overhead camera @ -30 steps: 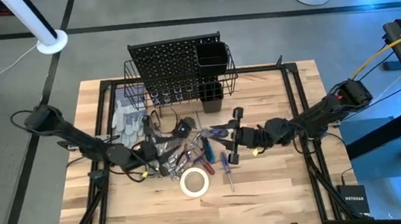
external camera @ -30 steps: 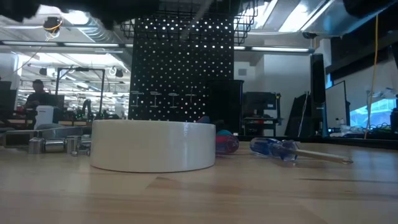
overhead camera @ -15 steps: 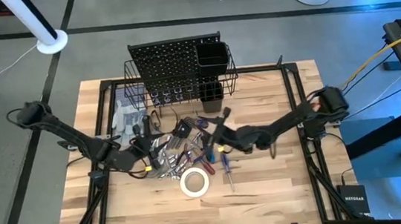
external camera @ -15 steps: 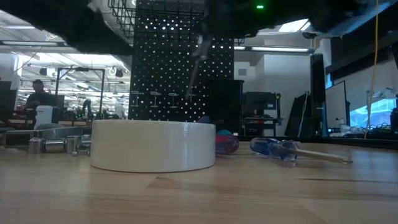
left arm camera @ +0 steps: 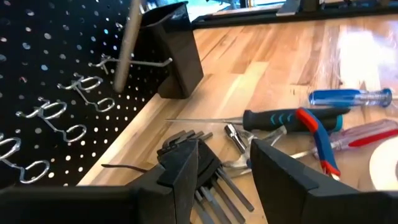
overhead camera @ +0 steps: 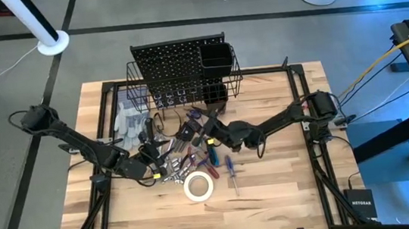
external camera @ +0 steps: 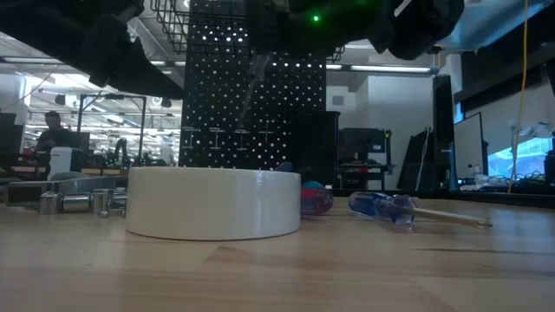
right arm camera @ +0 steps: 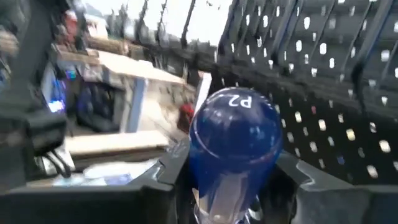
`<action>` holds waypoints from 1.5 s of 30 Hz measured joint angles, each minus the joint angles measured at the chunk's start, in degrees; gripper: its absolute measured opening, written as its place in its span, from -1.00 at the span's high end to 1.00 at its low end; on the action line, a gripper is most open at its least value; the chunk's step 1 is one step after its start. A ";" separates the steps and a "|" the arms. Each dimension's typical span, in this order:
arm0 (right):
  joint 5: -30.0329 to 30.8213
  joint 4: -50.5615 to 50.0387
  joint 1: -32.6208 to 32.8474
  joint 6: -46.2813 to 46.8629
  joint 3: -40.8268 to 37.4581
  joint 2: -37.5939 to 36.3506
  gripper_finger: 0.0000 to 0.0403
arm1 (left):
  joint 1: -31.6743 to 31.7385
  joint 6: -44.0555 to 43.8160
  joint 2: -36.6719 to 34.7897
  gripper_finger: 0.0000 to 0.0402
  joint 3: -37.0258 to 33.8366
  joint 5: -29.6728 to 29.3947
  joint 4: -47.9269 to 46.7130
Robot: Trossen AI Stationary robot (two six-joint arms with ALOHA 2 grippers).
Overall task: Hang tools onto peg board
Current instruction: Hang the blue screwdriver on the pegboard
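In front of the peg board (overhead camera: 178,68), at the far middle of the bench (overhead camera: 288,189), my right tool (overhead camera: 207,128) is clenched on a blue-handled screwdriver (right arm camera: 235,140), its handle end marked P2; the metal shaft (external camera: 246,87) slants down before the perforated panel in the low view. My left tool (overhead camera: 153,152) hovers, fingers (left arm camera: 280,171) parted and holding nothing, just over the pile of tools (overhead camera: 182,159) left of centre. Below it lie a fan of hex keys (left arm camera: 202,168), pliers (left arm camera: 292,119) and two more screwdrivers (left arm camera: 351,98). The white tape roll (overhead camera: 197,186) rests nearer, apart from the pile. Wire hooks (left arm camera: 56,115) stand out from the board.
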 joint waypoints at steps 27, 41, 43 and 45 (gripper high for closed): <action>-2.10 10.28 3.59 -5.77 0.00 4.06 0.34 | 18.97 9.83 0.12 0.31 0.00 -2.64 5.65; -7.57 10.72 3.57 -1.57 0.00 4.06 0.34 | 23.19 13.54 3.86 0.31 0.02 19.82 13.01; -7.54 10.98 3.27 -1.88 -0.02 4.06 0.34 | 23.15 14.02 5.86 0.31 0.00 21.08 14.87; -7.27 11.04 3.02 -2.93 -0.02 3.98 0.34 | 22.99 14.65 6.76 0.31 0.00 21.10 16.57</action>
